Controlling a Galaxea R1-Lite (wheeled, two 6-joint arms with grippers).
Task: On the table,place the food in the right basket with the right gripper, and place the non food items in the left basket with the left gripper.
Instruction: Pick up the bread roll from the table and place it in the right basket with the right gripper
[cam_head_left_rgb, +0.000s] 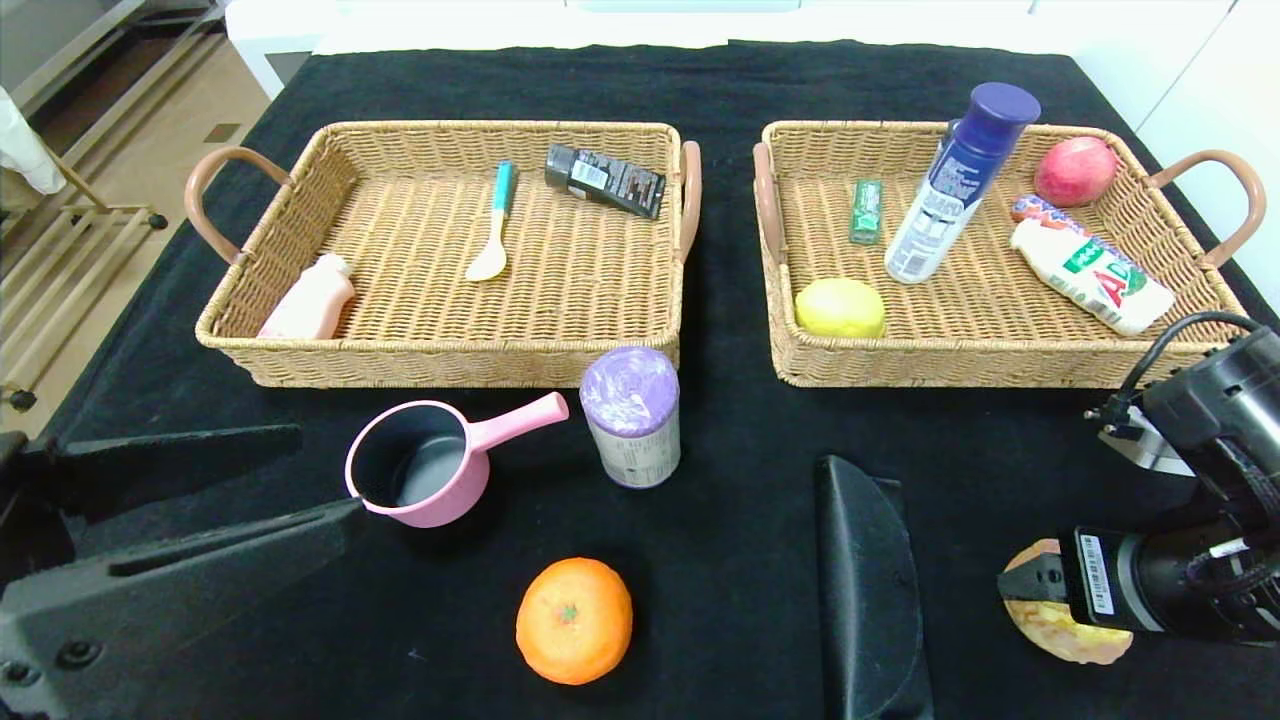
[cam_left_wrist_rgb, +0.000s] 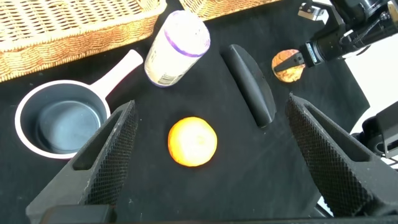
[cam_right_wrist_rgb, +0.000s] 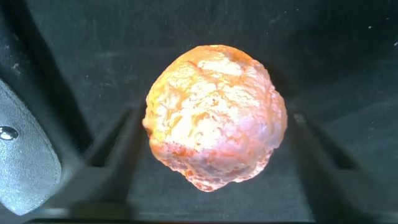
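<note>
While our right gripper (cam_head_left_rgb: 1010, 585) sits low at the counter's front right corner, its jaws bracket the tan bun with yellow cream (cam_head_left_rgb: 1060, 620) from either side; the right wrist view shows the bun (cam_right_wrist_rgb: 214, 115) centred between the two dark fingers, w/ gaps on both sides, so we read the jaws as partway closed, not yet clamped. We judge that's the pick in hand, since the bun is food & belongs in the right wicker basket (cam_head_left_rgb: 1000, 370) at the back right.

Our left gripper (cam_head_left_rgb: 330, 470) hovers at the front left w/ jaws spread wide & holding nothing, tips near the pink saucepan w/ dark inside (cam_head_left_rgb: 430, 470). The left wrist view looks down on the round orange (cam_left_wrist_rgb: 193, 142) between its fingers, but that's food, so prob. not its target.

Still loose on the black-draped counter (cam_head_left_rgb: 740, 430): the orange (cam_head_left_rgb: 574, 620) at front centre, the white canister w/ purple lid (cam_head_left_rgb: 632, 415) just ahead of the left wicker basket (cam_head_left_rgb: 440, 365), & the black curved pouch (cam_head_left_rgb: 865, 580) between orange & bun. The tall blue-capped bottle (cam_head_left_rgb: 955, 185) leans inside the right basket already.
</note>
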